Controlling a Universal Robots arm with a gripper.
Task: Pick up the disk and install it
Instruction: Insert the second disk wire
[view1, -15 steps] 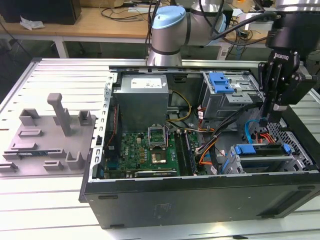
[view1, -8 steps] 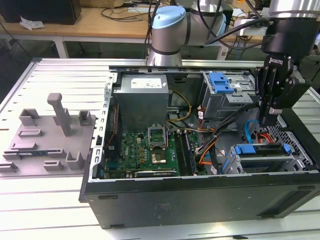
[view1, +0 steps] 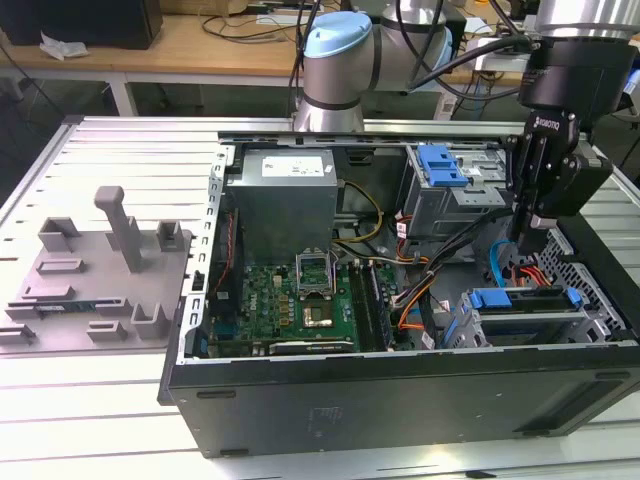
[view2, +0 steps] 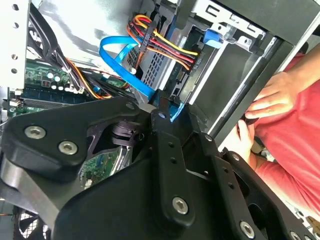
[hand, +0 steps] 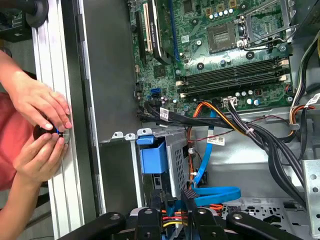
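Observation:
The disk (view1: 525, 299) lies in the drive cage (view1: 520, 330) at the exterior view's lower right, inside the open computer case. Its bright blue carrier runs along the top of the cage, and the cage hides most of its body. In the first wrist view the carrier's blue end (hand: 152, 156) sits in the cage mouth. My gripper (view1: 527, 240) hangs fingers-down just above the disk, beside a blue data cable (view1: 500, 258). In the first wrist view the gripper (hand: 175, 216) has its fingers slightly apart, with only the blue cable and red and yellow wires behind the gap. My gripper (view2: 160, 112) touches nothing.
A second blue carrier (view1: 443, 165) sits in the upper bay. The motherboard (view1: 300, 290), power supply (view1: 283, 200) and cable bundles (hand: 260, 135) crowd the case. A grey fixture (view1: 100, 270) lies on the table at the exterior view's left. A person's hands (hand: 40, 130) rest on the table rail.

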